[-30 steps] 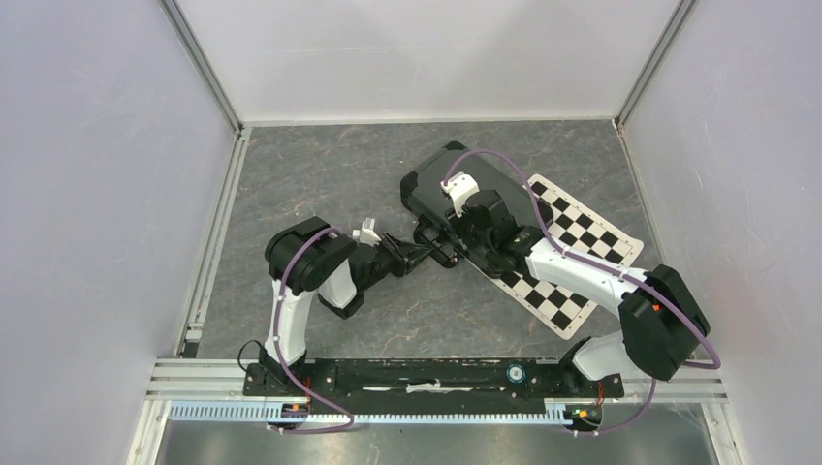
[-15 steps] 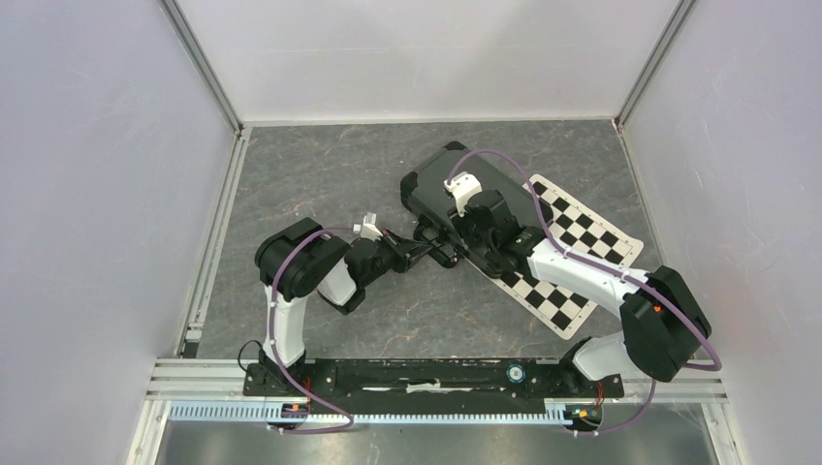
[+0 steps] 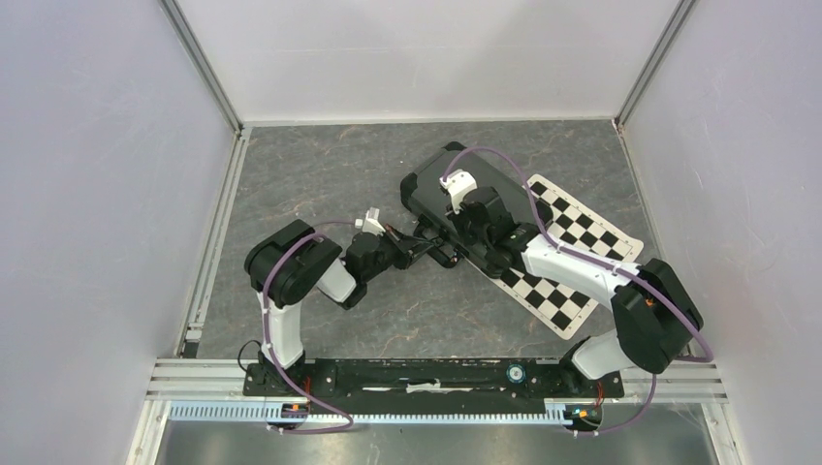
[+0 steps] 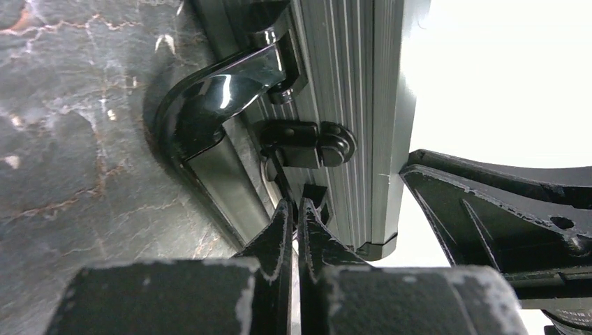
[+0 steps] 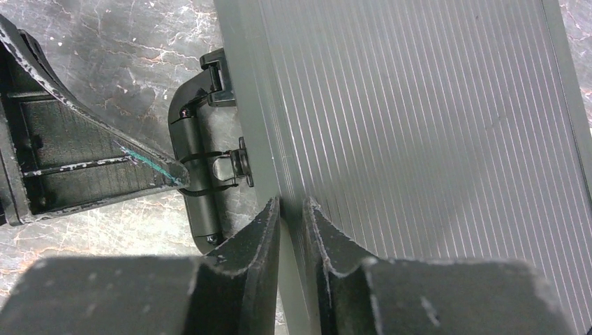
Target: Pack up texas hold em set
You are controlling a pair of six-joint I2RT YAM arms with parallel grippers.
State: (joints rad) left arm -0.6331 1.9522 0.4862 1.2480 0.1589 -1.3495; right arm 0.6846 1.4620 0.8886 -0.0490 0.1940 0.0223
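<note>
The black case (image 3: 424, 191) lies shut on the table, its ribbed lid (image 5: 419, 118) filling the right wrist view. Chips, cards and dice are out of view. My left gripper (image 3: 438, 250) reaches the case's front side, and its shut tips (image 4: 297, 206) sit just under the small black latch (image 4: 307, 143) beside the curved handle (image 4: 209, 91). My right gripper (image 5: 292, 206) is down on the lid's front edge next to the handle (image 5: 202, 202). Its jaws stand a narrow gap apart with only the lid's edge seen between them.
A black-and-white checkered mat (image 3: 582, 232) lies under the case's right end and spreads toward the right wall. White walls and metal rails enclose the grey stone-pattern table (image 3: 320, 174). The two grippers are close together at the handle.
The left jaws have closed at the latch while the left elbow swung left and back. The right jaws have narrowed, and the right wrist shifted slightly up and left on the lid.
</note>
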